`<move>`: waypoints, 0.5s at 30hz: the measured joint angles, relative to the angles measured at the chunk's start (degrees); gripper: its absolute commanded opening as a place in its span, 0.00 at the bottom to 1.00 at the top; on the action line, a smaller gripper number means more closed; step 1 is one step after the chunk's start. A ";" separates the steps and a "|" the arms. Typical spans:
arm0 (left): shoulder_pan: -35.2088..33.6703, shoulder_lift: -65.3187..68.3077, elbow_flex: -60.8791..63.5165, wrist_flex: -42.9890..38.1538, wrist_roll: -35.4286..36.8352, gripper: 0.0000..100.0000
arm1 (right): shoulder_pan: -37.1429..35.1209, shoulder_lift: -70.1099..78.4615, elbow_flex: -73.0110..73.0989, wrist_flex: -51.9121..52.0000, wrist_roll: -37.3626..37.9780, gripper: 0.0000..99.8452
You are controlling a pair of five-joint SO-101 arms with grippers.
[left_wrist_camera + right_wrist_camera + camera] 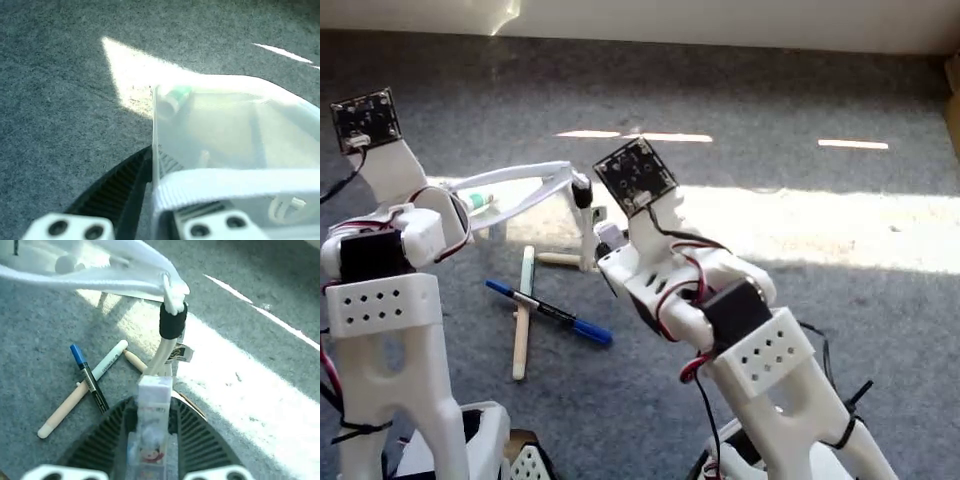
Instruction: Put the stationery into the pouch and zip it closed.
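Note:
A clear pouch [515, 190] with a white rim hangs above the carpet. My left gripper [470, 212] is shut on its edge; in the left wrist view the pouch [230, 130] lies across the gripper [159, 172], with a green-capped item [176, 95] inside. My right gripper [152, 390] is shut on a small white block [152, 410] near the pouch's white pull strap [172, 322], which has a black band. On the carpet lie a blue marker [550, 312], a white and cream pen [527, 268] and a cream pen [521, 345] [560, 260].
Grey carpet covers the floor, with a bright sunlit patch [800, 225] right of the pouch. The loose pens [90, 382] lie crossed under and in front of the pouch, between the two arm bases. A small tag [180, 353] hangs by the strap.

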 measured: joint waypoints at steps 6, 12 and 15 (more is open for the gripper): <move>2.64 0.00 0.44 0.00 -0.09 0.01 | -3.96 -5.01 3.69 -6.95 -8.09 0.00; 2.99 0.00 1.41 0.00 -0.09 0.01 | -6.68 -5.63 4.40 -17.85 -8.88 0.00; 3.16 0.00 1.85 -0.18 -0.09 0.01 | -6.68 -5.63 4.40 -22.42 -8.88 0.00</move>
